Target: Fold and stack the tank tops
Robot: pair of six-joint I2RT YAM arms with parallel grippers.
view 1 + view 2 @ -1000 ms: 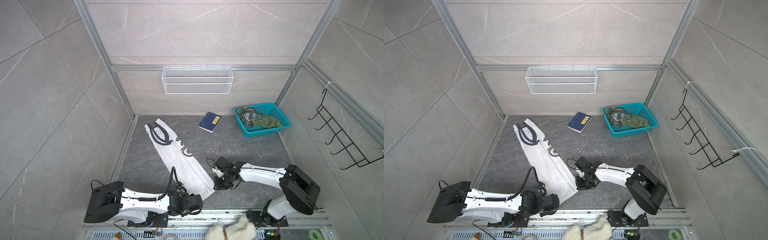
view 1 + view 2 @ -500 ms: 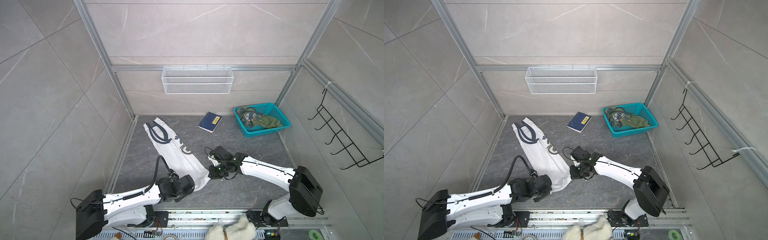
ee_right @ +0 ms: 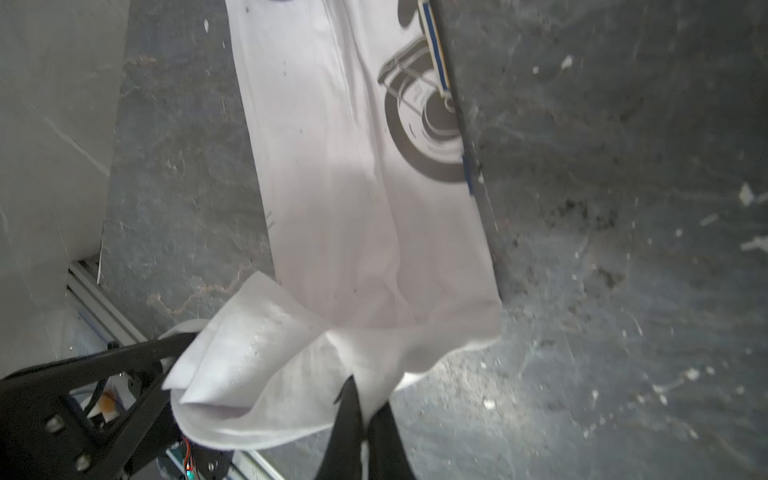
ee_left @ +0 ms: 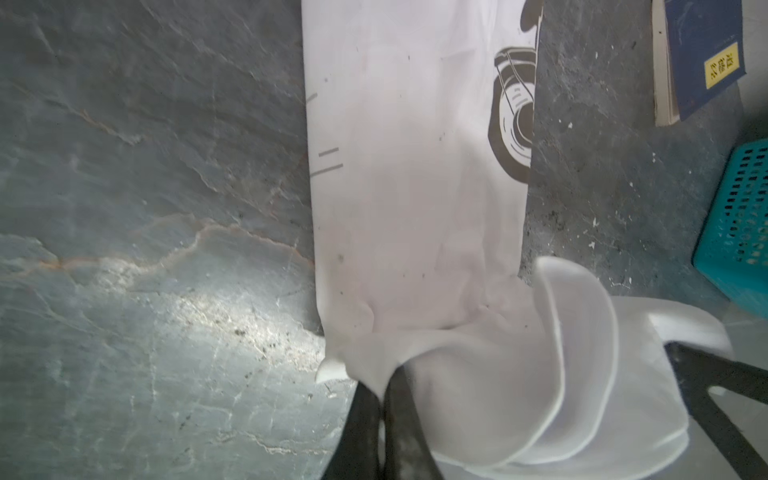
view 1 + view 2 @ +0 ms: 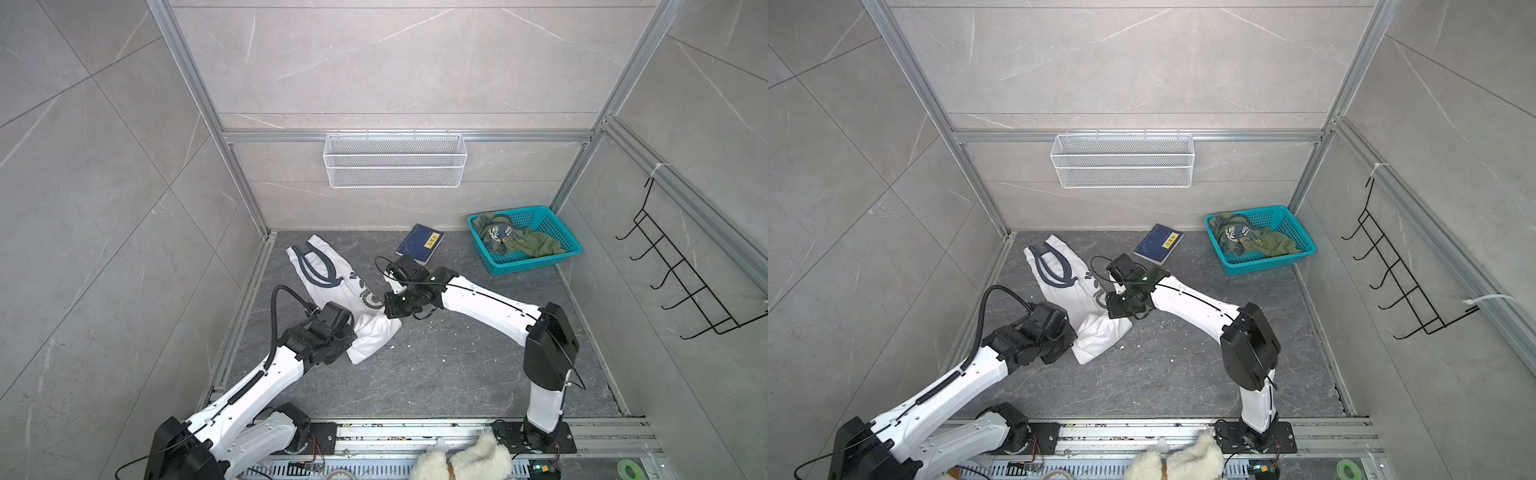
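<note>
Presently: white tank top (image 5: 338, 293) folded lengthwise on table (image 5: 457, 365) | left gripper (image 4: 381, 388), right gripper (image 3: 362, 395) each pinch a hem corner | cloth judged light, limp; hold corners | olive tank top (image 5: 536, 246) in basket (image 5: 570, 250).

A navy book (image 4: 702, 50) carries a yellow label (image 4: 723, 66) printed with a short line of dark Chinese characters. There seem to be three in the left wrist view, too soft to read with certainty. On the white tank top (image 5: 332, 291), one navy capital letter, an M or a W, shows beside the round badge (image 5: 369, 298); no other letters can be made out. Any lettering on the olive green tank top (image 5: 536, 246) is too small to read.
</note>
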